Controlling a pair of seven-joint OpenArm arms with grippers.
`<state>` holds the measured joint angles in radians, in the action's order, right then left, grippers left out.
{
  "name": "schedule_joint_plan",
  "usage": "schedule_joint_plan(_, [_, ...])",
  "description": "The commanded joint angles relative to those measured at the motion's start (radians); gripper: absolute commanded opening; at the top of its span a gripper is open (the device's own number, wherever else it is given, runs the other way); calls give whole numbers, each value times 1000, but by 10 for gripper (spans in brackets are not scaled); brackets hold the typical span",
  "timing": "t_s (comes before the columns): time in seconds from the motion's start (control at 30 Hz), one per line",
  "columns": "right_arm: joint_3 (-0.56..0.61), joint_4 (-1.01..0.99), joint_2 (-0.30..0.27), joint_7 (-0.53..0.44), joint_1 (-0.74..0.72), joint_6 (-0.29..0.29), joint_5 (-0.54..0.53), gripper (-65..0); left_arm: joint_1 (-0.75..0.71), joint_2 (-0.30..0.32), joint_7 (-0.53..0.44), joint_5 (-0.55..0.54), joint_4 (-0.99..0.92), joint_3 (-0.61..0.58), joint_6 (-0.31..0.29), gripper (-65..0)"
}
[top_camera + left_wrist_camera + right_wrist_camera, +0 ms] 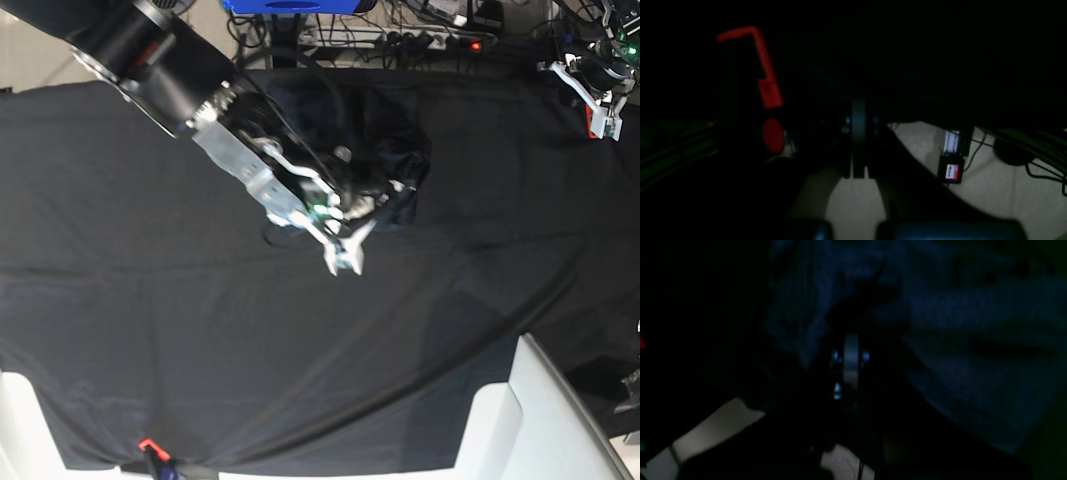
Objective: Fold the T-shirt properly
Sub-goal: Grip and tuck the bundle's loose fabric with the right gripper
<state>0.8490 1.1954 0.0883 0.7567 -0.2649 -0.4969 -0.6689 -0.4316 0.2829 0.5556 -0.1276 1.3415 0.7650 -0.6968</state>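
- Although both wrist views are very dark, the base view shows the right gripper out over the middle of the black table covering, its fingers shut at the T-shirt.
- Just behind and beside that gripper, toward the far edge of the table, the T-shirt lies as a bunched dark charcoal heap, partly hidden by the right arm that crosses over it.
- In the right wrist view the shirt's bluish folds fill the area ahead of and beside the clenched jaws; whether the fingertips touch the fabric cannot be told.
- The left gripper sits well apart from the shirt, at the far corner of the table on the base view's right, near the cloth's edge.
- Its wrist view shows the jaws drawn together and empty, pale floor below them.
- Beside the left gripper in that view, a red-orange clamp stands upright, and a small black box with a red label lies on the floor with cables near it.
- At the near edge of the cloth, well away from both grippers, a small red clip shows.
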Motion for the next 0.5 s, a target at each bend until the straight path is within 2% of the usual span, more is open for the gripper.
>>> schedule_joint_plan(0.0, [-3, 2, 14, -26, -30, 4, 2, -648, -6, 19, -18, -5, 13, 9, -1, -650])
schedule_joint_plan(0.17, [-3, -55, 18, -75, -87, 7, 2, -648, -8, 19, -18, -5, 13, 11, -1, -650])
schedule_joint_plan(0.3, [-7, -70, 15, -134, -116, 60, 2, -648, -5, 19, -18, -5, 13, 9, -1, -650])
schedule_joint_plan(0.47, [-3, -61, 17, -280, -112, 131, 1, -648, -3, 19, -18, -5, 13, 4, -1, -650])
